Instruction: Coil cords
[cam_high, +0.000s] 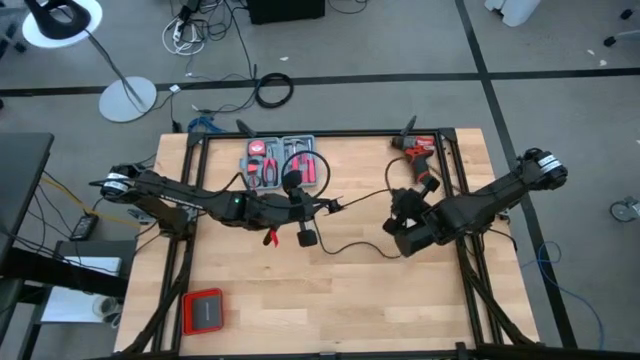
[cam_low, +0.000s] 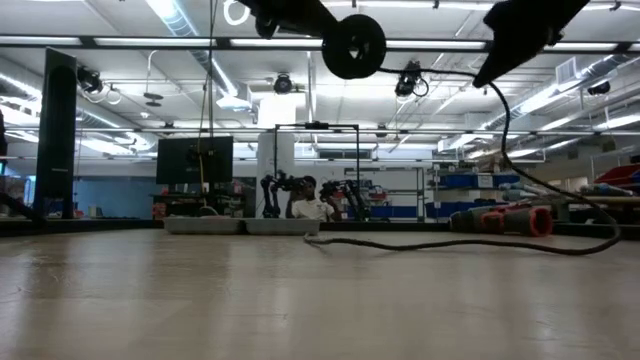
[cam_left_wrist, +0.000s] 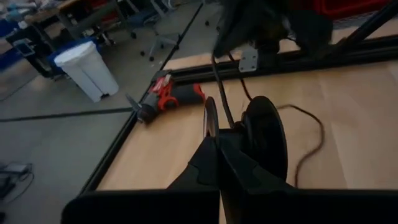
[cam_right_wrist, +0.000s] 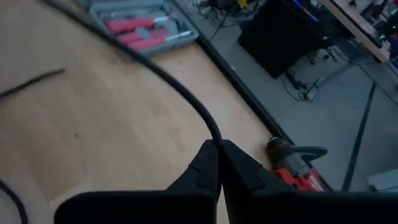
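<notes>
left pincer, high view: left gripper (cam_high: 335, 205) sits over the table's middle, fingers pinched together on the cord's small black spool, just beside the tool case (cam_high: 283, 161)
right pincer, high view: right gripper (cam_high: 399, 222) is right of centre, near the drill (cam_high: 419, 158); jaw state can't be read from above
cord, high view: thin black line runs taut between both grippers, then loops down onto the table (cam_high: 330, 300) and trails across the wood
other items, high view: red box (cam_high: 203, 311) near the front left corner, well apart from the cord
low view: cord (cam_low: 500, 130) hangs from the right arm at the top, drops to the table and trails along the surface; a dark round spool held by the left gripper hangs top centre; drill (cam_low: 505, 218) lies at the right, tool case (cam_low: 240, 226) far back
left wrist view: left gripper (cam_left_wrist: 219, 140) fingers closed together with the cord (cam_left_wrist: 219, 93) running up from the black spool at the tips; drill (cam_left_wrist: 171, 99) lies by the table edge; white bin (cam_left_wrist: 92, 70) on the floor beyond
right wrist view: right gripper (cam_right_wrist: 219, 144) fingers clamped together on the cord (cam_right_wrist: 168, 81), which runs off from the tips across the wood towards the tool case (cam_right_wrist: 140, 26); drill (cam_right_wrist: 297, 168) just past the fingers
</notes>
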